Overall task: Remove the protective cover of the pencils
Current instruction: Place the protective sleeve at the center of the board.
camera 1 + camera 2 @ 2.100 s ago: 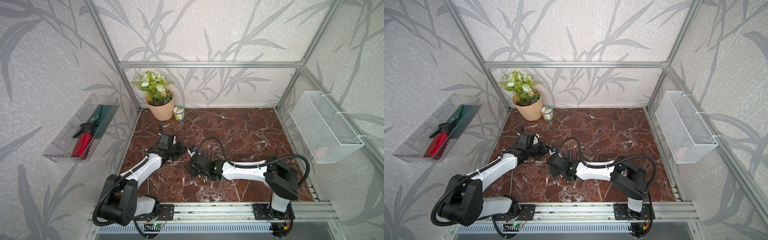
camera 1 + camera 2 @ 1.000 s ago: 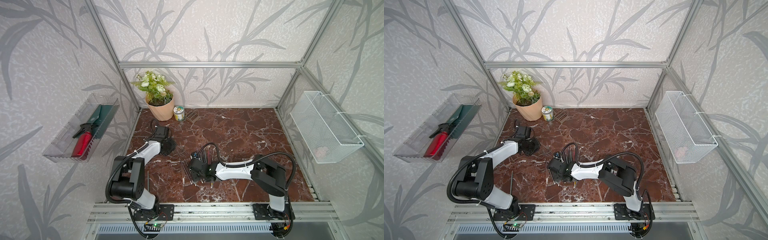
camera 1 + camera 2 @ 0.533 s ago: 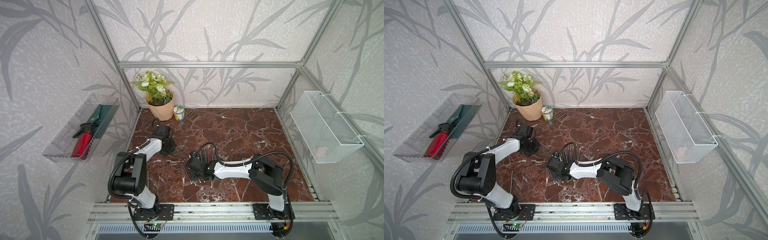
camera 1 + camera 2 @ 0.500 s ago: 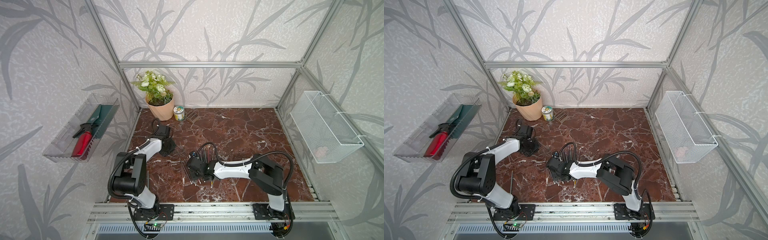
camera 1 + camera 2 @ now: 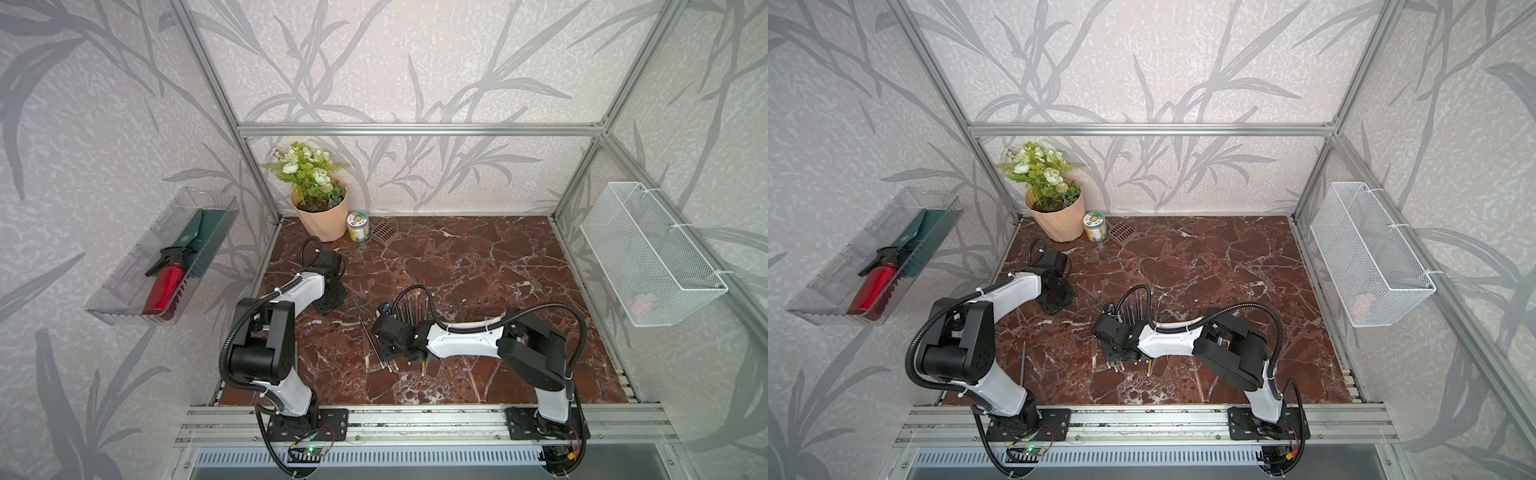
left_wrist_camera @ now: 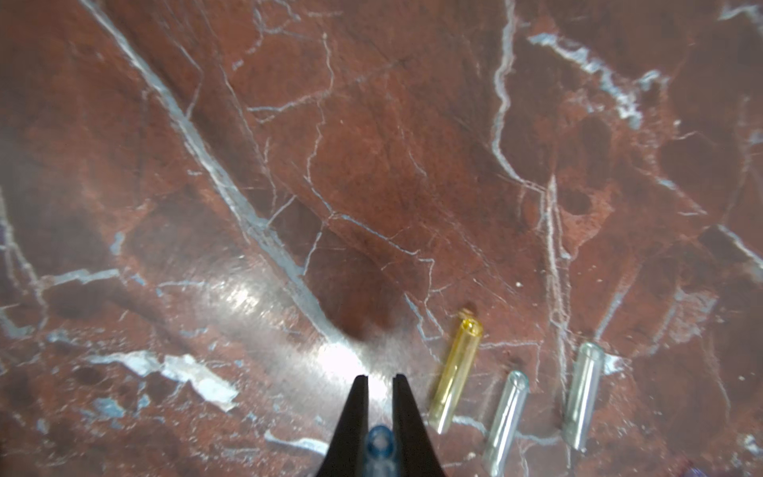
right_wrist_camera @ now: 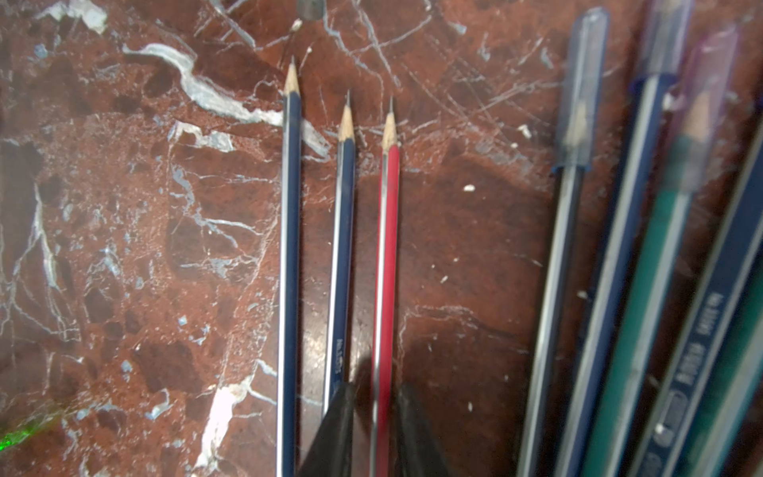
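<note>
Cap pinched, pencil straddled
The left gripper (image 6: pixel 380 378) clamps a translucent blue plastic cap (image 6: pixel 379 444); the right gripper's (image 7: pixel 373 388) jaws, slightly parted, straddle a red wooden pencil (image 7: pixel 388 247) (bare-tipped); the pencils (image 7: pixel 344 247) lie centre-frame in both top views.

Small pale lettering runs along the blue pencil (image 7: pixel 342 256) just beside the right gripper (image 7: pixel 373 396), too blurred to read. Farther out to its side, a second pencil (image 7: pixel 702 330) carries longer print, equally unreadable. Well beyond the gripper, the label on the tin (image 5: pixel 358 226) is too small to read.
</note>
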Motion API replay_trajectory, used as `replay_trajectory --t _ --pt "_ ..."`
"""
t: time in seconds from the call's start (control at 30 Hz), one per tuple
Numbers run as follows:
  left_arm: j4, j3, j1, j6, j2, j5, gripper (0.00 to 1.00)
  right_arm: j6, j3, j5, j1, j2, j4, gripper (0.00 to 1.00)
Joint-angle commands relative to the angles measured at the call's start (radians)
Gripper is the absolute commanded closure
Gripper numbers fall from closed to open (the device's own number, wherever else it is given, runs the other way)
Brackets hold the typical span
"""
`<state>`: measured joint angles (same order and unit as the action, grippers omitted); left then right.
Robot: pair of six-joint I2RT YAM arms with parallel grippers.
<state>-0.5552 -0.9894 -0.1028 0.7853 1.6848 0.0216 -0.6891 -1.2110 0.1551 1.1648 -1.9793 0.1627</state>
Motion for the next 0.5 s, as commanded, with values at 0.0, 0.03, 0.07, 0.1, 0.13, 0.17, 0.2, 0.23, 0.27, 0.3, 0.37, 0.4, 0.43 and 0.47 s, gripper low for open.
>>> replay_trajectory --t 0.0,0.03,0.07,0.1,0.13,0.17,0.2,0.23,0.27,0.3,0.37,0.4,0.43,0.47 --pt "-0.039 -0.032 0.001 -0.004 0.028 -0.002 1.0 0.034 -0.024 0.0 -0.002 0.042 0.042 0.75" --pt "-0.038 -0.034 0.0 -0.005 0.031 -0.006 1.0 0.04 -0.021 0.005 -0.002 0.056 0.044 0.74" --pt "-0.036 -0.034 0.001 -0.006 0.034 -0.008 1.0 0.044 -0.018 0.014 -0.001 0.074 0.049 0.73" --pt "-0.037 -0.034 0.0 -0.006 0.034 -0.008 1.0 0.043 -0.011 0.027 -0.001 0.09 0.052 0.73" --pt "-0.036 -0.034 0.0 -0.005 0.033 -0.007 1.0 0.044 -0.003 0.04 -0.002 0.106 0.054 0.72" --pt "-0.036 -0.035 0.0 -0.005 0.033 -0.005 1.0 0.044 0.009 0.058 -0.002 0.123 0.055 0.72" --pt "-0.038 -0.036 -0.001 -0.005 0.032 -0.008 1.0 0.044 0.023 0.079 -0.002 0.14 0.054 0.71" --pt "-0.038 -0.036 -0.001 -0.004 0.033 -0.008 1.0 0.043 0.035 0.099 -0.002 0.151 0.051 0.71" --pt "-0.037 -0.036 -0.001 -0.004 0.033 -0.01 0.98 0.044 0.051 0.119 -0.004 0.163 0.046 0.71" --pt "-0.037 -0.036 -0.001 -0.004 0.035 -0.011 0.97 0.044 0.063 0.133 -0.008 0.173 0.047 0.71" --pt "-0.034 -0.035 -0.002 -0.003 0.039 -0.015 0.95 0.044 0.082 0.144 -0.023 0.189 0.05 0.71" --pt "-0.034 -0.037 -0.001 -0.003 0.044 -0.019 0.95 0.043 0.091 0.144 -0.033 0.192 0.049 0.71" --pt "-0.035 -0.039 -0.001 -0.003 0.048 -0.021 0.94 0.043 0.098 0.14 -0.041 0.196 0.05 0.71" --pt "-0.036 -0.04 -0.001 -0.003 0.049 -0.022 0.93 0.04 0.108 0.137 -0.051 0.198 0.048 0.71"
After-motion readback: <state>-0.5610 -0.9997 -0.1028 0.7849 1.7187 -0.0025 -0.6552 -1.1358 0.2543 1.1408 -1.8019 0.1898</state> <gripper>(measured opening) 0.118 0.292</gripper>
